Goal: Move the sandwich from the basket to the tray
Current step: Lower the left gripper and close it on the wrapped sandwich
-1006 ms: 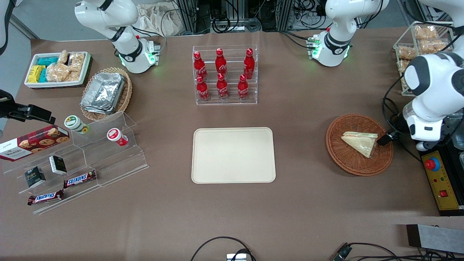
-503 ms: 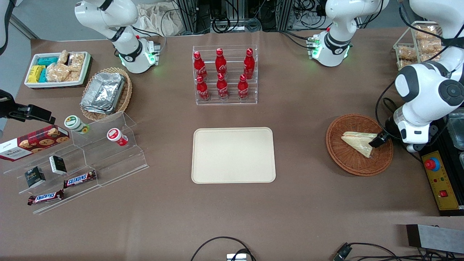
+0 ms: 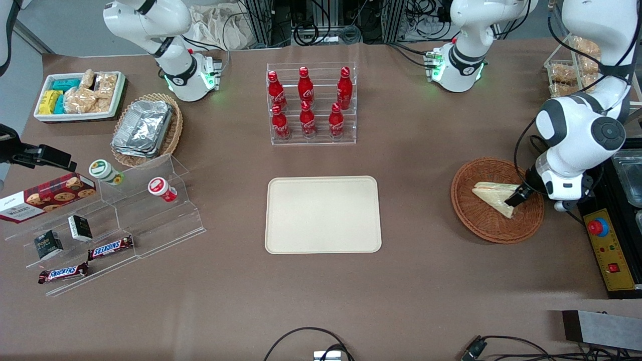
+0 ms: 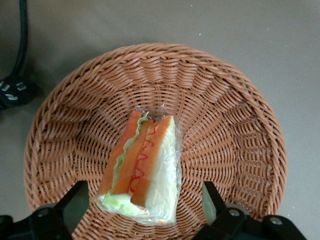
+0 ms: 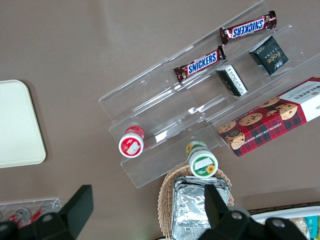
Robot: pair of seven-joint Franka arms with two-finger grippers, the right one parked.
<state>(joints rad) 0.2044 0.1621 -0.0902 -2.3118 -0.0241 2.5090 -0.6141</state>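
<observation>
A: Where did you have the sandwich point(image 4: 142, 167)?

B: You had it lying in the basket point(image 3: 481, 225) on the table point(image 3: 426, 281), well apart from the tray point(image 3: 323, 214).

A: And your gripper point(image 4: 142, 202)?

B: It hung over the sandwich, fingers point(image 4: 75, 202) spread wide on either side, touching nothing.

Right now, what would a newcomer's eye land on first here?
Probably the gripper, open and hanging over the sandwich in the basket at the working arm's end of the table. Next, the bare tray mid-table, with the rack of red bottles farther from the front camera.
</observation>
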